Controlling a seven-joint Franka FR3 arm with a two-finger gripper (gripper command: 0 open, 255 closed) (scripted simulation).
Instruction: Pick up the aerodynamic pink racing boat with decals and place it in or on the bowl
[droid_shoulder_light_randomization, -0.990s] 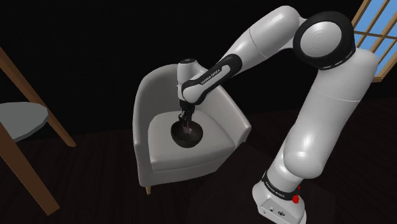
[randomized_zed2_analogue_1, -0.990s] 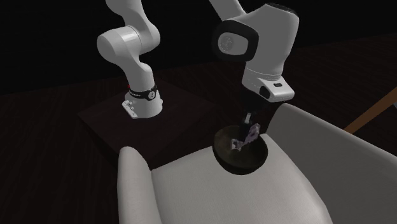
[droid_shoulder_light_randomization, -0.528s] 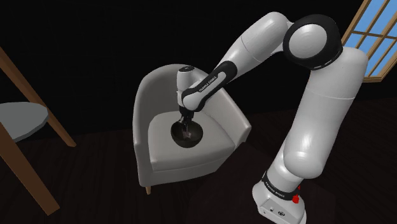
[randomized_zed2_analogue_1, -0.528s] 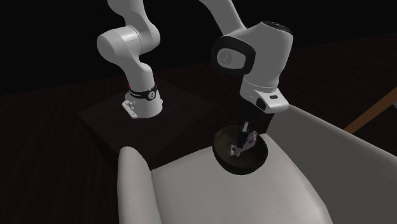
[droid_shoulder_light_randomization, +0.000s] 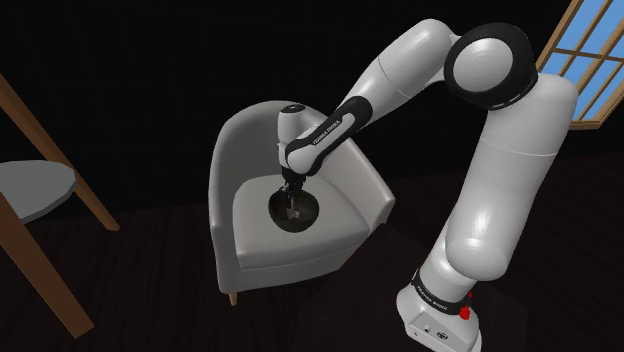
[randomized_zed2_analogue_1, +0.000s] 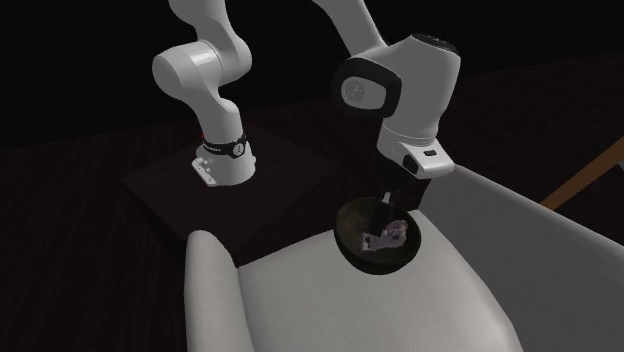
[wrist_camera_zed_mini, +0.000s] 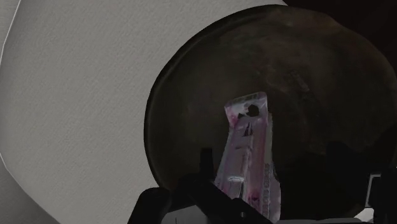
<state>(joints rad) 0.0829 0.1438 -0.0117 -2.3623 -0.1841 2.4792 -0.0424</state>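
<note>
Release step, second exterior view, left to right: the armchair is carrying the dark bowl on its seat, and the pink boat is lying inside it. The gripper is hanging just above with fingers spread, pinching nothing. A straight upward lift is looking best, keeping the fingertips off the rim. The chair back is crowding the right, while room is lying open overhead.
</note>
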